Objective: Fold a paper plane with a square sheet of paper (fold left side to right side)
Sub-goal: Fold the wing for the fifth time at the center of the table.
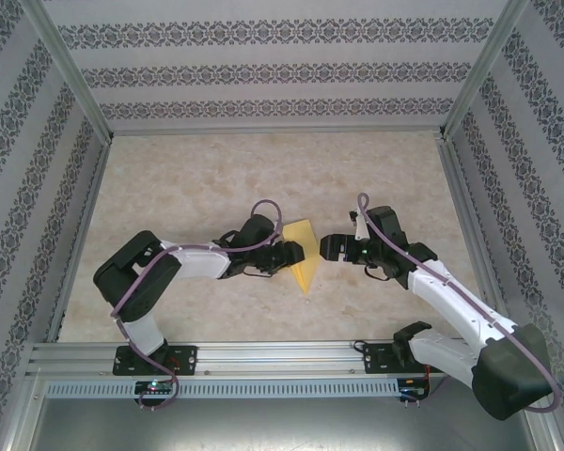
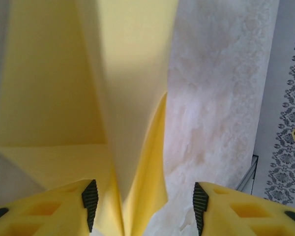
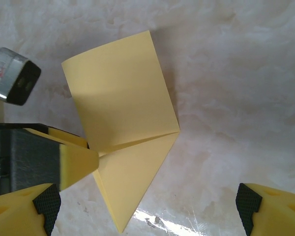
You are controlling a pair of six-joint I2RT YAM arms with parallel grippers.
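The yellow sheet of paper (image 1: 304, 240) lay mid-bench (image 1: 197, 178), part-folded, with one flap lifted off a crease and a sharp point aimed at the arms. The left end effector (image 2: 145, 199) sat half-open astride that flap, not pinching. The right end effector (image 3: 147, 201) gaped wide, empty, just beside.

Thin yellow sheet of paper (image 1: 303, 249) (image 2: 54, 98) (image 3: 123, 118), partly folded, one broad flap raised along a lengthwise crease, near end tapering to a point, lying at the middle of the table (image 1: 216, 169).
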